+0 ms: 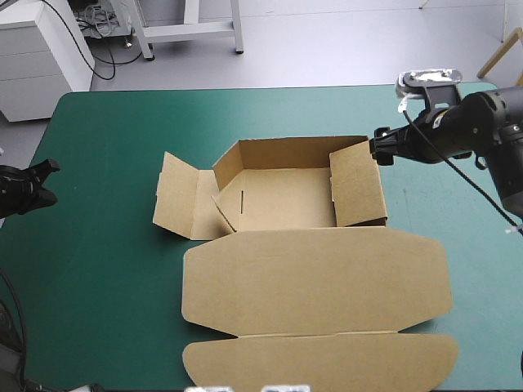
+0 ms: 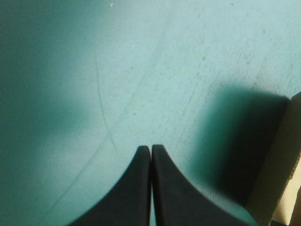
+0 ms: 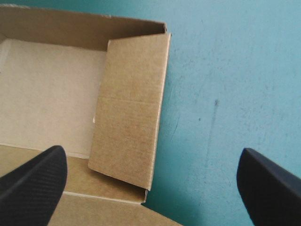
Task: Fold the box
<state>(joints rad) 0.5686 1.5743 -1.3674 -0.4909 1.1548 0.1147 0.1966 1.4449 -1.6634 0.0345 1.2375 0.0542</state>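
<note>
1. We see the box (image 1: 315, 290), flat lid nearest us, central on the table (image 1: 98, 269), walls partly raised.
2. Our right gripper (image 3: 151, 155) hangs spread wide by its right wall.
3. Our left gripper (image 2: 150, 149), closed, sits well left of it.

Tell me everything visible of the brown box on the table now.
The box is one cut sheet of plain brown board, half formed, in the middle of the teal-green table. Its far wall and right wall stand raised; the left flap lies spread outward. The lid lies flat toward the near edge, its tuck flap beyond it. The open right tool hangs over the right wall; no contact shows.
</note>
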